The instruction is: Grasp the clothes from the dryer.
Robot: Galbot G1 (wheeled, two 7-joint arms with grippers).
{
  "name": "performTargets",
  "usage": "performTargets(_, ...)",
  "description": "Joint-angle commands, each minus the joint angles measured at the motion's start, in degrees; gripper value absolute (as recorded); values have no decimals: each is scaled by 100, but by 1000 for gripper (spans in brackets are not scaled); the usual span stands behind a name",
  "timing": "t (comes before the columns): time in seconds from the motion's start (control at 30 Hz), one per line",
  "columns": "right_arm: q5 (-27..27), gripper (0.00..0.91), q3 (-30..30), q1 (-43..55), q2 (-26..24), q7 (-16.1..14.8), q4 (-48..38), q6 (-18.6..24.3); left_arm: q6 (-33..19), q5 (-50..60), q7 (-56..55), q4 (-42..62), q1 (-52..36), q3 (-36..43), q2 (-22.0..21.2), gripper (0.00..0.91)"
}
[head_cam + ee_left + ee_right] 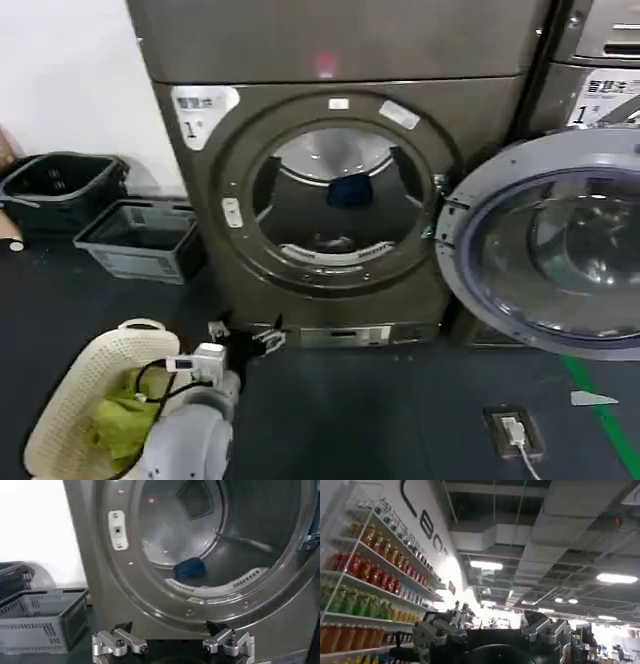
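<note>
Fingers: left gripper [172, 646] is spreading wide, holding nothing, low before the bronze-grey metal dryer [200, 200].
Drum: blue cloth [190, 568] is lying inside.

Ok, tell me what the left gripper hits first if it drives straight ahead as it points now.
Probably the dryer's lower porthole rim: the left gripper, open and low, faces the front just below the opening. The blue garment lies higher, inside the drum. Depth is uncertain.
</note>
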Motion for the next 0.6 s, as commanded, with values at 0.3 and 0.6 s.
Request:
performTargets(0.3,46,907,30,-13,-8,26,-100,20,281,-49,7,-6,21,10,-14,907)
performTargets(0.6,45,907,5,-18,-2,67,-107,31,281,-113,25,-15,22,7,7,907)
